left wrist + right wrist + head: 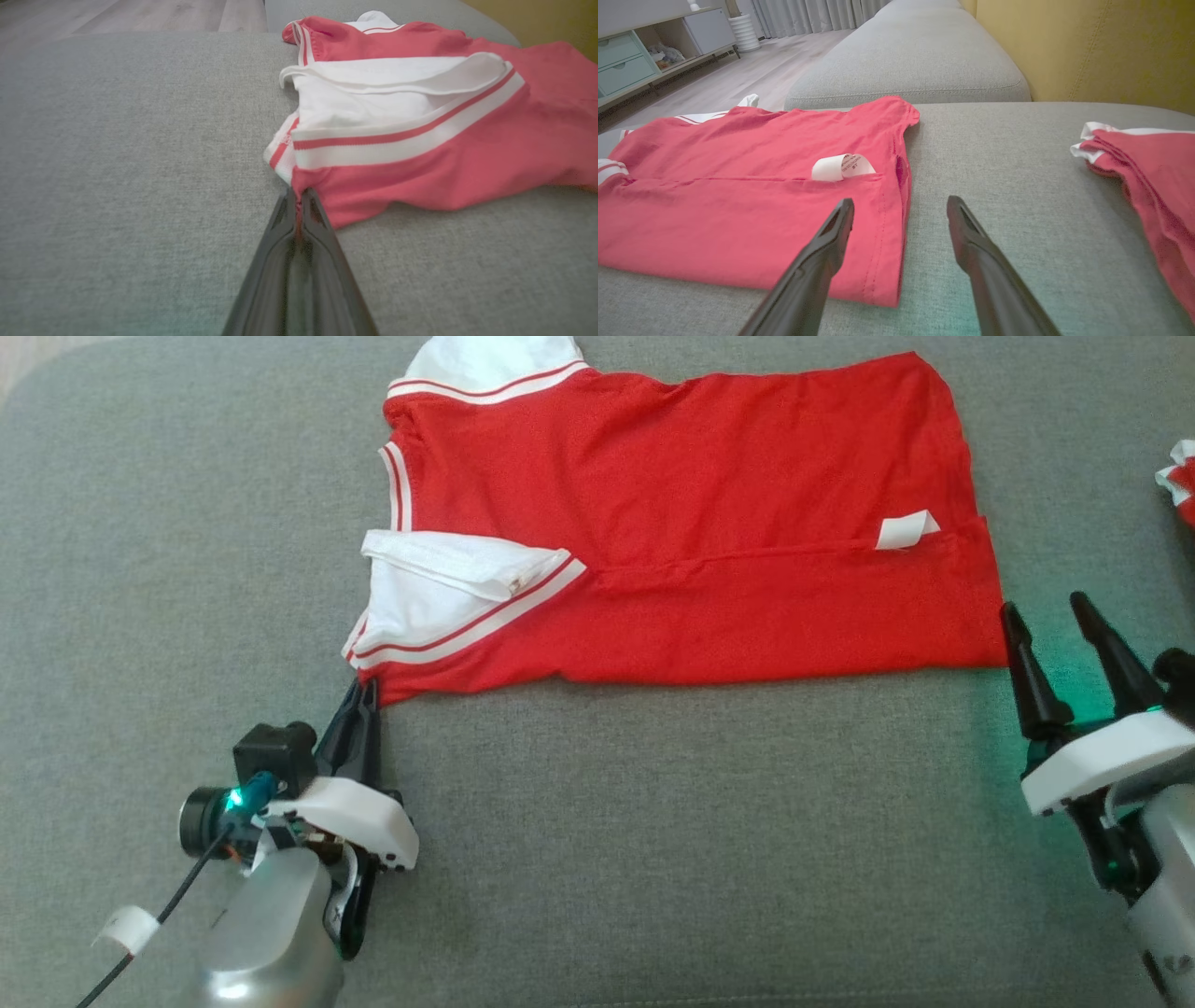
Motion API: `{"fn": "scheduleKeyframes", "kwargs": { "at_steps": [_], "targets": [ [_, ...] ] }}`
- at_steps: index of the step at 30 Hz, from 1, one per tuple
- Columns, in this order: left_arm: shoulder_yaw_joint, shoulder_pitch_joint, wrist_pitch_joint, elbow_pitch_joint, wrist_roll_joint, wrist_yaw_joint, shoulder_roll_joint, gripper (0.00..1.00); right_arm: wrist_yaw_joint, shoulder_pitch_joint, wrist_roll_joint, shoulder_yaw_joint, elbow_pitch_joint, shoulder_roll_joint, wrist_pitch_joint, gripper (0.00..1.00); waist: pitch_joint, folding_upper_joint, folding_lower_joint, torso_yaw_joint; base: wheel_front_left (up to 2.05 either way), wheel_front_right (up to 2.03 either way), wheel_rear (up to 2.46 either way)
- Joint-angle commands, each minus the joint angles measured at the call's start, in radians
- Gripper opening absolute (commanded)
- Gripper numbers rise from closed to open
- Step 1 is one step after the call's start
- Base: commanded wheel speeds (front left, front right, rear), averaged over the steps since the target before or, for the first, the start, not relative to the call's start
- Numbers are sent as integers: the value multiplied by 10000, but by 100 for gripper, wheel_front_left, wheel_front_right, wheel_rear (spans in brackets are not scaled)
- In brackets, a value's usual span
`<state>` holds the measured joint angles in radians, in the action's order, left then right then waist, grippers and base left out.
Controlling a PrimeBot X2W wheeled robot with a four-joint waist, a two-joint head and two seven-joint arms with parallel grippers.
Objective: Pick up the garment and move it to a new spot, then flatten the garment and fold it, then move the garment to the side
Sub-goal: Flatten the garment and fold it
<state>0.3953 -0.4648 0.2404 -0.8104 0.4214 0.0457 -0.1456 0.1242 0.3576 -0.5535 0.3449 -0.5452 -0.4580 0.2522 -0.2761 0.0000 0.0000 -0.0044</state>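
The garment [672, 523] is a red shirt with white striped sleeves, lying folded lengthwise on the grey sofa seat [653, 840]. A white care label [906, 530] sticks out near its right end. My left gripper [366, 689] is shut on the garment's near left corner, just below the white sleeve; the left wrist view shows red cloth [420, 172] pinched between the tips of that gripper [297, 193]. My right gripper [1046, 607] stands open at the garment's near right corner. In the right wrist view its left finger lies over the hem [887, 242] and its right finger over bare seat, holding nothing.
Another red and white garment [1178, 476] lies at the right edge of the seat, also seen at the right of the right wrist view [1148, 172]. A yellow backrest [1087, 46] rises behind. Wooden floor and a cabinet [635, 56] lie beyond the sofa.
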Motion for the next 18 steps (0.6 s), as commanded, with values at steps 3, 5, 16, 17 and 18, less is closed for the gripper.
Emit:
{"fn": "scheduleKeyframes", "kwargs": {
  "at_steps": [3, 5, 16, 17, 18],
  "targets": [
    [-106, -31, 123, 226, -120, 163, -259, 0, 65, -13, -201, 326, -181, -48, 95, 100, 108, 0, 0, 118, 0, 0, 0],
    [-89, 12, 151, 382, -164, 185, -324, 0, 65, 68, -291, 515, -528, 1, 95, 100, 142, 0, 0, 193, 0, 0, 0],
    [23, 201, 179, 916, -299, 125, -616, 0, 65, 726, -1024, 1514, -2287, 102, 20, 0, 276, 0, 0, 429, 0, 0, 0],
    [39, 235, 172, 931, -294, 131, -640, 0, 65, 741, -1093, 1591, -2371, 89, 28, 0, 330, 0, 0, 426, 0, 0, 0],
    [55, 275, 157, 950, -285, 138, -661, 0, 65, 740, -1164, 1661, -2448, 66, 35, 0, 387, 0, 0, 421, 0, 0, 0]
  ]
}}
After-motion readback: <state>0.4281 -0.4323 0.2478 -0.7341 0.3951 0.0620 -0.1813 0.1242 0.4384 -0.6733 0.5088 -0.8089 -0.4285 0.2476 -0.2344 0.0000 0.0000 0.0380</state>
